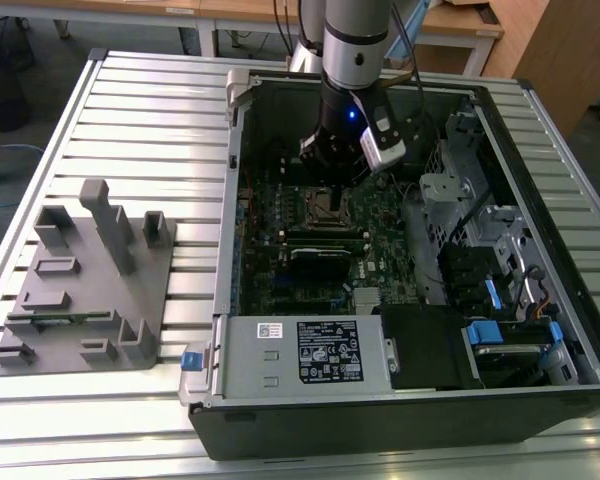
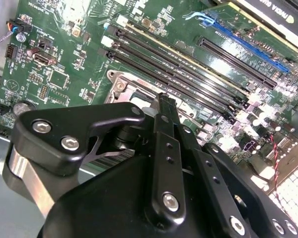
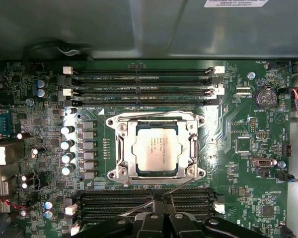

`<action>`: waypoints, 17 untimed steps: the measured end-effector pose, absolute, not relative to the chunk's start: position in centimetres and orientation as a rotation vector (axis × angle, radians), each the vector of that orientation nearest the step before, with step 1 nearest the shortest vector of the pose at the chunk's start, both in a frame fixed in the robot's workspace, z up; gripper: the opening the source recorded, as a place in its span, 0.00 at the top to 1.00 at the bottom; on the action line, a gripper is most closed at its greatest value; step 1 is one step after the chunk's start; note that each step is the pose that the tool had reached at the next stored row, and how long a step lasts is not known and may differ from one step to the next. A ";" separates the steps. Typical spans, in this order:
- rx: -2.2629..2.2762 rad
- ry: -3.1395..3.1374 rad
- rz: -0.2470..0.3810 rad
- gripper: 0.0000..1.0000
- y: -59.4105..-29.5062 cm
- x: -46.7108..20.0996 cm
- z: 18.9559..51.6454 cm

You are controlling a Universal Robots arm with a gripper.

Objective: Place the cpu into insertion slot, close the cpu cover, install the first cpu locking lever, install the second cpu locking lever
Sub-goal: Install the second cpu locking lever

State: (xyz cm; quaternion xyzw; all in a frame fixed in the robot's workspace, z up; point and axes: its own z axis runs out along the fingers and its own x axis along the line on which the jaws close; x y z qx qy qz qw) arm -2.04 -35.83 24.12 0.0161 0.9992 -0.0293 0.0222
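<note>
The black two-fingered gripper (image 3: 161, 214) has its fingers drawn close together, pinching nothing, tips at a thin silver locking lever (image 3: 176, 187) slanting along the socket's near edge. Just beyond, the pale silver square cpu (image 3: 156, 148) sits in the dark-rimmed insertion slot (image 3: 157, 173), the silver-grey metal cpu cover (image 3: 121, 148) down around it. Farther off lie long black memory slots (image 3: 141, 82).

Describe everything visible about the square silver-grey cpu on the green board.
The cpu is a small flat square chip with a pale silver-grey metallic top carrying dark print. In the first wrist view it lies flat and level in the insertion slot, framed by the closed silver-grey metal cpu cover, whose cut-out leaves its top exposed. Long black memory slots run on two sides. The black gripper sits beside the socket, apart from the chip.
</note>
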 end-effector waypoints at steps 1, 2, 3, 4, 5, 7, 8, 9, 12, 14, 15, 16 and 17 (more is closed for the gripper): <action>0.050 3.095 -0.091 0.89 -35.8 -2.1 24.1; 0.050 3.096 -0.091 0.89 -35.8 -2.2 24.1; 0.050 3.096 -0.091 0.89 -35.8 -2.3 24.1; 0.050 3.095 -0.091 0.89 -35.8 -2.4 24.0; 0.050 3.095 -0.091 0.89 -35.8 -2.5 24.0; 0.050 3.096 -0.091 0.89 -35.8 -2.6 24.0; 0.050 3.096 -0.091 0.89 -35.8 -2.6 24.0; 0.050 3.095 -0.091 0.89 -35.8 -2.6 24.0; 0.050 3.095 -0.091 0.89 -35.8 -2.7 24.0; 0.050 3.095 -0.091 0.89 -35.8 -2.7 24.0; 0.050 3.095 -0.091 0.89 -35.8 -2.7 24.0; 0.050 3.095 -0.091 0.89 -35.8 -2.7 24.0; 0.050 3.095 -0.091 0.89 -35.8 -2.7 24.0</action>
